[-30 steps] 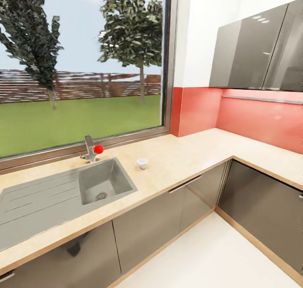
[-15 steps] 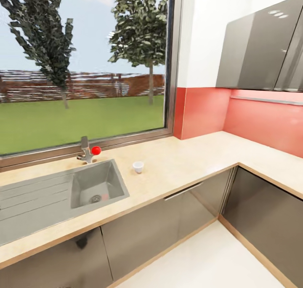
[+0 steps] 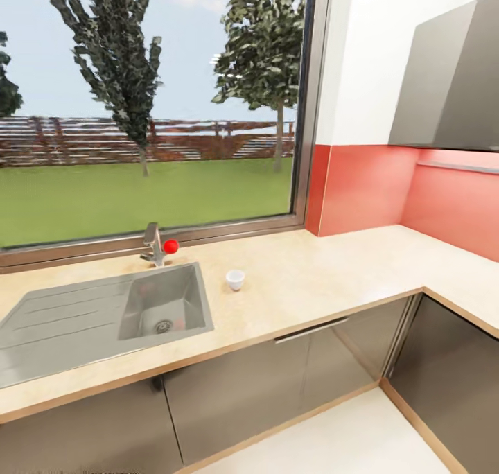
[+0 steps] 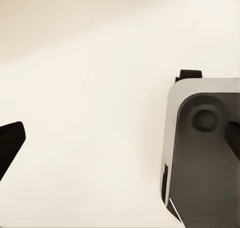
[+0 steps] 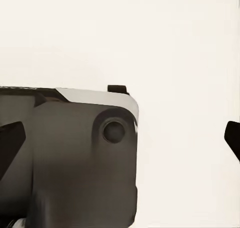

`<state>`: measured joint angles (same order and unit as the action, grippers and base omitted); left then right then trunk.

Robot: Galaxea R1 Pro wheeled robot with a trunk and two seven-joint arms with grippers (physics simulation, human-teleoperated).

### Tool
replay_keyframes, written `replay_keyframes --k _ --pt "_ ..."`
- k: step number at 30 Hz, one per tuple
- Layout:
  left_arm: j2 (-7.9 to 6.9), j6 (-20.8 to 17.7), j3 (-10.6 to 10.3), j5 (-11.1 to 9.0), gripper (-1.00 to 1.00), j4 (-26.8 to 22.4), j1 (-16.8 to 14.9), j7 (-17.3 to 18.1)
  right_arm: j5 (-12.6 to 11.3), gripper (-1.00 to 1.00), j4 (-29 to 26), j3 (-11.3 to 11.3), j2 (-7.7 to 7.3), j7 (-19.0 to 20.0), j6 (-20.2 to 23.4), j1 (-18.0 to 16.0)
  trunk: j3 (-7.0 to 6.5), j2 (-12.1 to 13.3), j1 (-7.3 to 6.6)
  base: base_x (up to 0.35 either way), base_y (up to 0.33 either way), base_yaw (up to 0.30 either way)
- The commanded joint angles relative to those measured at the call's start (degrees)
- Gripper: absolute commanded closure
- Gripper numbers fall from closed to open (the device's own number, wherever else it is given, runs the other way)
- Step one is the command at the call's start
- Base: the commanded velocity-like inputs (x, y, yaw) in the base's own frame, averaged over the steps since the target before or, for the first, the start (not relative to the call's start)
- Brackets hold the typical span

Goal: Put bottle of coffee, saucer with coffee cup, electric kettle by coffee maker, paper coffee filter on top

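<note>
In the head view a sink (image 3: 111,314) is set into the left part of the desk (image 3: 326,280), with a tap (image 3: 154,245) carrying a red knob behind the basin. Just right of the basin the coffee cup (image 3: 235,279) stands upright on the bare wood, alone, well apart from either gripper.

The left gripper (image 4: 120,138) looks down on pale floor beside the robot's grey base (image 4: 205,148); its dark fingertips sit at opposite picture edges, spread wide and holding nothing. The right gripper (image 5: 120,135) is spread just as wide, also holding nothing.

Compared with a second ago, the whole head picture has shifted, so the camera has moved; the cup keeps its place beside the sink.
</note>
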<state>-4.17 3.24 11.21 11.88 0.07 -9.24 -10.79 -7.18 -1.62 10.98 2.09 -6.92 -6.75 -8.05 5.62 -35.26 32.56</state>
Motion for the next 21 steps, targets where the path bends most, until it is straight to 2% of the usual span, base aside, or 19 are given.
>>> replay_keyframes --k 1,6,15,21 --pt "0.0 0.2 0.5 0.6 -1.0 0.1 -0.1 -0.2 -0.6 -1.0 0.0 0.5 0.0 -0.2 -0.2 0.0 0.1 -0.1 0.04 0.126 -0.281 0.28" --pt "-0.04 0.3 0.5 0.6 -1.0 0.1 -0.1 -0.2 -0.6 -1.0 0.0 0.5 0.0 -0.1 -0.2 0.0 0.1 -0.1 0.04 0.079 -0.153 0.28" --pt "0.09 0.3 0.5 0.6 -1.0 0.1 -0.1 -0.2 -0.6 -1.0 0.0 0.5 -0.02 -0.2 -0.2 0.0 0.1 -0.1 0.04 0.008 -0.016 0.28" --pt "0.23 0.3 0.5 0.6 -1.0 0.1 0.0 -0.2 -0.6 -1.0 0.0 0.5 0.0 -0.2 -0.2 0.0 0.1 -0.1 0.04 -0.149 -0.083 0.28"
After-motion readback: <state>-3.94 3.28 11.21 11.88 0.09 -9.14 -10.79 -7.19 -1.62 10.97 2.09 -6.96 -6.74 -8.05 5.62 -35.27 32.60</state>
